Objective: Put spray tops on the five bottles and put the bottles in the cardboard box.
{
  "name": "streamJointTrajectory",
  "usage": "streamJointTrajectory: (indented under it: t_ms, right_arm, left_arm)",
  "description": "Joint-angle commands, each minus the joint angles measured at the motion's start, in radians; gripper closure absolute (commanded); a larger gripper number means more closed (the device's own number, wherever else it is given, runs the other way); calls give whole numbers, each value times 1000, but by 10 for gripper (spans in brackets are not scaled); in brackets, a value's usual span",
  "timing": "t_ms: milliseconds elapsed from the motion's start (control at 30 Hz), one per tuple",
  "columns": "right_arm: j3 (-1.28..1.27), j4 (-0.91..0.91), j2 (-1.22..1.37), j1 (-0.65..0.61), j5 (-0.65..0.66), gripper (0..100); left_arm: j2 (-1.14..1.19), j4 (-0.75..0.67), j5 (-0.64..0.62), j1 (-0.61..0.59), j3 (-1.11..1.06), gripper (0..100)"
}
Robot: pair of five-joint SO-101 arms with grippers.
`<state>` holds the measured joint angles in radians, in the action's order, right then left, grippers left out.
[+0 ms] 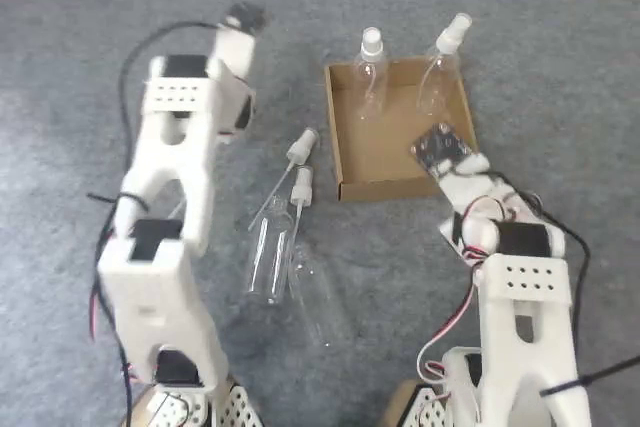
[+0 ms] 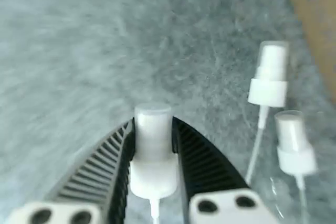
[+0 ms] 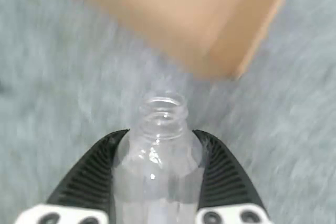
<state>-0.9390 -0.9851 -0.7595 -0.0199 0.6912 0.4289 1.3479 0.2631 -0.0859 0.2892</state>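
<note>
Grey carpet (image 1: 80, 67) lies open at the left and right. Our left gripper (image 2: 152, 124) is clamped on a spray top (image 2: 153, 153); two more tops (image 1: 301, 147) and two bottles (image 1: 272, 247) lie mid-carpet. Two capped bottles (image 1: 370, 72) stand in the box (image 1: 385, 162); our right gripper (image 3: 160, 137) grips an open bottle (image 3: 160, 153) near its corner.

2 bottles (image 1: 370, 72) (image 1: 440, 72) stand in the cardboard box (image 1: 390, 162), at its far side. Left of the box lie 2 spray tops (image 1: 300, 147) (image 1: 302, 187) — and just in front of them, 2 more bottles (image 1: 270, 252) (image 1: 318, 292) lie side by side on the carpet (image 1: 560, 67).
</note>
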Motion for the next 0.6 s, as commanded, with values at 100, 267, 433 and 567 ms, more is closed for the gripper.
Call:
streamJointTrajectory:
  t_ms: [100, 267, 433, 567]
  right_arm:
    - [192, 182, -38, -298, -368, 993]
    - [187, 295, -36, -519, -374, 993]
    - [55, 447, -38, -664, -411, 993]
    - [-68, 611, -38, -723, -405, 993]
  left_arm:
    - [-499, 173, -143, -14, 22, 991]
    - [-801, 180, -230, -15, -87, 991]
    - [-1146, 5, -365, -20, -380, 991]
    - [-1448, -235, -488, -48, -696, 991]
